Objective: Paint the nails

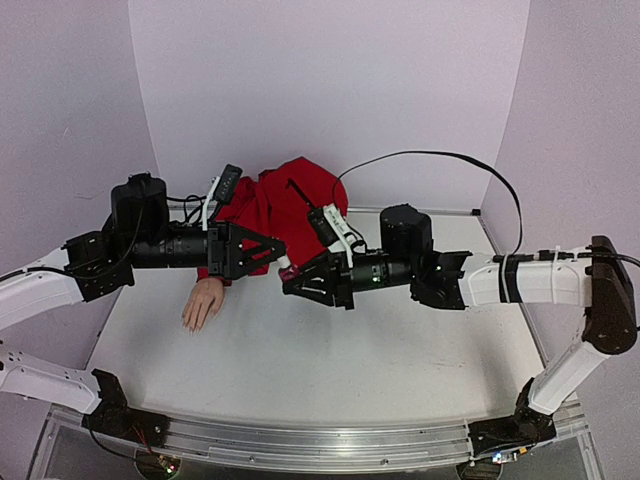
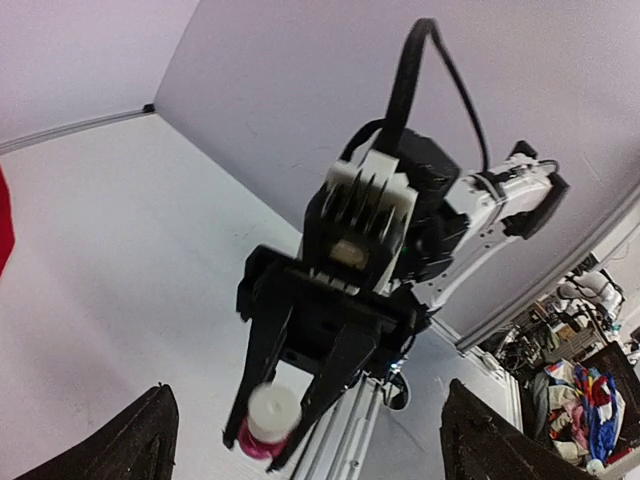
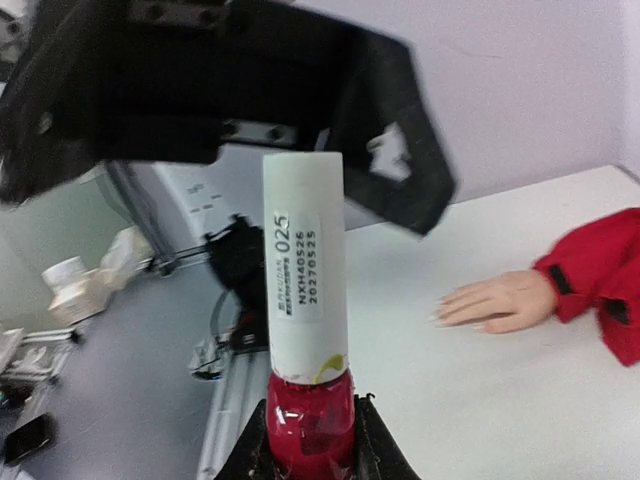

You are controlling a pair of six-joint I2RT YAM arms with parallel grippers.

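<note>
My right gripper (image 3: 310, 425) is shut on the pink-red body of a polish bottle (image 3: 310, 410), and its white cap (image 3: 305, 250) points up at the left gripper. My left gripper (image 2: 308, 420) is open, fingers wide apart, facing the cap (image 2: 272, 410) and gripping nothing. From above, the two grippers (image 1: 270, 250) (image 1: 292, 282) meet over the middle of the table. The beige mannequin hand (image 3: 497, 300) lies flat on the table, fingers pointing to the table's near edge. Its nails (image 3: 440, 310) look pale. It also shows below the left gripper (image 1: 203, 303).
A red jacket sleeve (image 1: 280, 205) is bunched behind the grippers, its cuff (image 3: 600, 275) at the hand's wrist. A black cable (image 1: 440, 158) arcs along the back wall. The metal rail (image 1: 300, 445) runs along the table's near edge.
</note>
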